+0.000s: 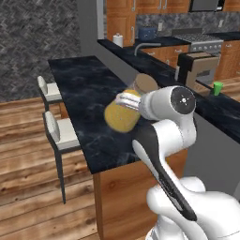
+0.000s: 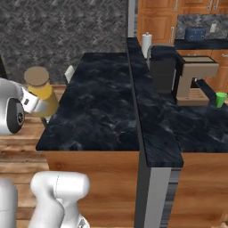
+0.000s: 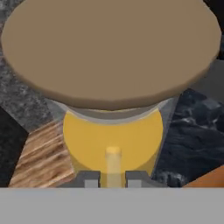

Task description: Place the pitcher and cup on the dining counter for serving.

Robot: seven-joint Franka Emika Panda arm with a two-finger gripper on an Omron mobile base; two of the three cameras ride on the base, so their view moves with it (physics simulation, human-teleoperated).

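Hand view: gripper point(image 3: 113, 178) pinches pitcher point(image 3: 113, 131) handle; base hidden.

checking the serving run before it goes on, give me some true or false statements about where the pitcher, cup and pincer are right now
1. The pincer is shut on the pitcher by its thin handle. True.
2. The pitcher stands on the dining counter. False: it is held up in the air, tilted, near that counter's end.
3. The cup sits on the worktop near the coffee machine. True.
4. The pitcher's cork lid is off. False: the lid is on.
5. The cup is already on the dining counter. False: it is on the far side of the raised ledge, on the worktop.
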